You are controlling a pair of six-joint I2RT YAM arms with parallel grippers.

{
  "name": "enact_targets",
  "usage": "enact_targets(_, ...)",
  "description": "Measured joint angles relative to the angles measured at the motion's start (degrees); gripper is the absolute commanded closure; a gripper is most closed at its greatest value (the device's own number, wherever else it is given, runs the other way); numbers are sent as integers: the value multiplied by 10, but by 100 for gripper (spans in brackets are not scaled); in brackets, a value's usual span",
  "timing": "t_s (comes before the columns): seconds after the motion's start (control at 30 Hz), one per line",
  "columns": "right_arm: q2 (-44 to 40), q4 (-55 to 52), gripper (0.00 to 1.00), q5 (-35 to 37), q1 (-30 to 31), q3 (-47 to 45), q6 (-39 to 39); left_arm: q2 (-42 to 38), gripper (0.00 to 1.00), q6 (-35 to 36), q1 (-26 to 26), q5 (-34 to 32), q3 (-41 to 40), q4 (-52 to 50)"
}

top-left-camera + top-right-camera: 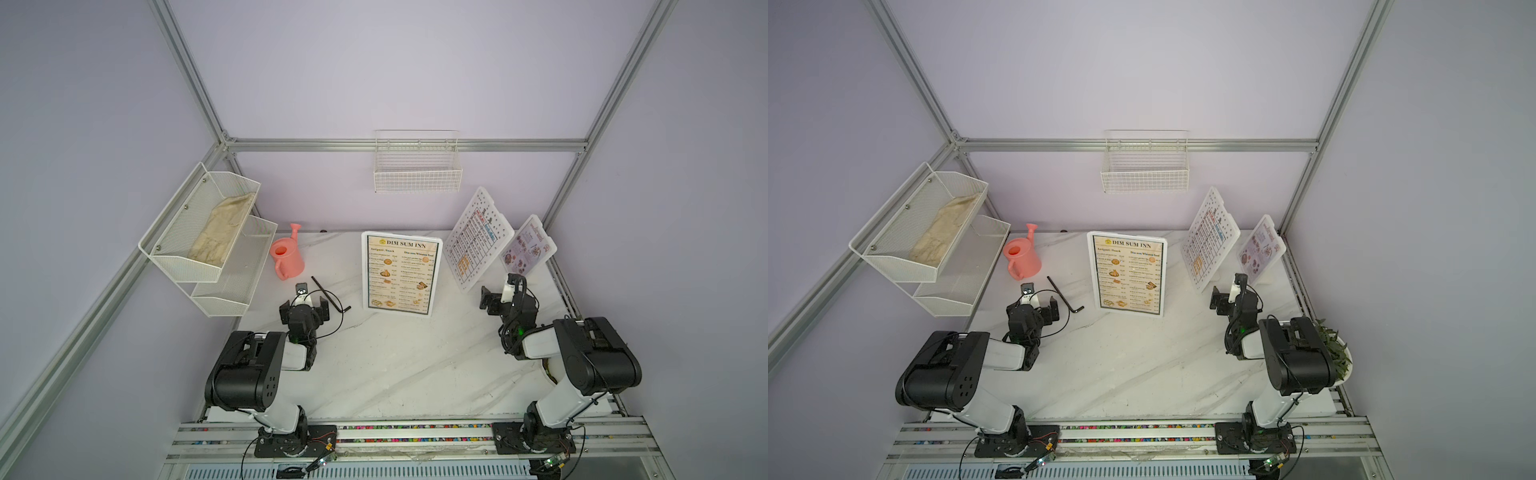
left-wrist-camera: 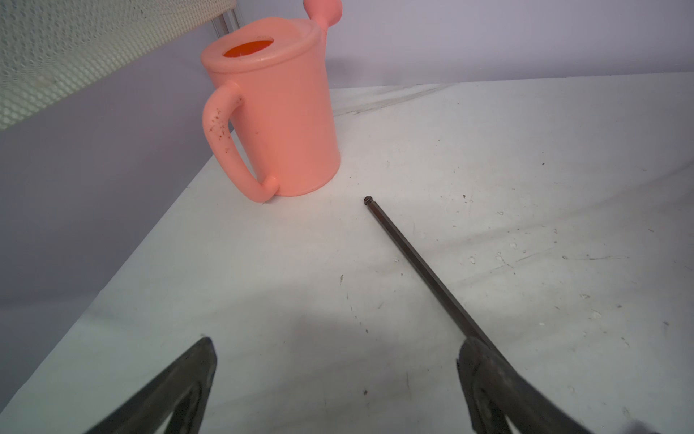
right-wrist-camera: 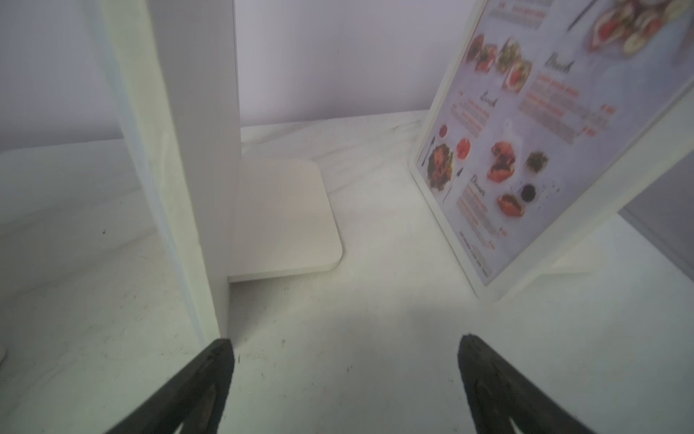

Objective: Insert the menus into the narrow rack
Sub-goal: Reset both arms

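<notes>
Right wrist view: facing the Special Menu card [image 3: 525, 142], near the right gripper [image 3: 345, 342], spread wide, empty. Left gripper [image 2: 338, 344] likewise apart. In a top view, DIM SUM INN sheet [image 1: 401, 274] and dotted sheet [image 1: 478, 239] upright on the tabletop [image 1: 395, 365], narrow rack [image 1: 417, 174] unfilled. Likely approaching a first menu; next, pinching its edge.

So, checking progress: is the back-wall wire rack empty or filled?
Empty: the wire rack shows only bare mesh in both top views, no sheet inside.
</notes>
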Motion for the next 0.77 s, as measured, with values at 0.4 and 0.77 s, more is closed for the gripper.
enact_targets(0.4, 38, -22, 3, 14, 0, 48, 2, 0, 0, 0, 6, 18, 1, 4)
enact_targets(0.77, 38, -30, 3, 16, 0, 48, 2, 0, 0, 0, 5, 19, 1, 4)
